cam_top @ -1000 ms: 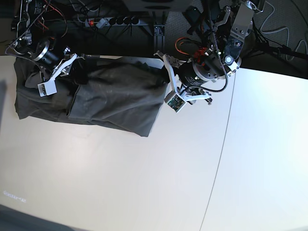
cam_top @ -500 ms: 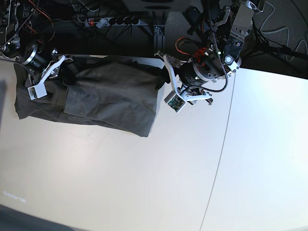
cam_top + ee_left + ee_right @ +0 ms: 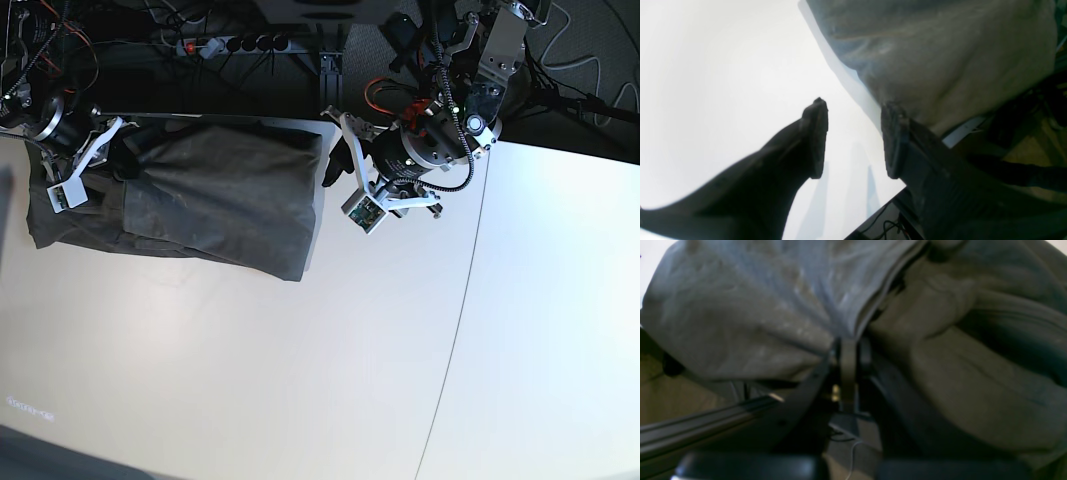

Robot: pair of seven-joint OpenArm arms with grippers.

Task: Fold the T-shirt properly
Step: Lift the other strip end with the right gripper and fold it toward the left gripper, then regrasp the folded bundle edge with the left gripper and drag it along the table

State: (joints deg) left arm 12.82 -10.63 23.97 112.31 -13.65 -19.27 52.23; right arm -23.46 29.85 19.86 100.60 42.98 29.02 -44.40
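Base view, upper left: right gripper [image 3: 118,150] clamped on a bunched fold of the T-shirt [image 3: 215,200], at the shirt's upper-left edge; wrist view shows its jaws pinched together with fabric between. T-shirt lies folded and rumpled on the white table [image 3: 300,350], upper left of frame, back edge at the table's far side. Upper centre: left gripper [image 3: 335,165] just beside the shirt's right edge, jaws spread, nothing between them; wrist view shows fingers [image 3: 815,133] over bare table, cloth beyond.
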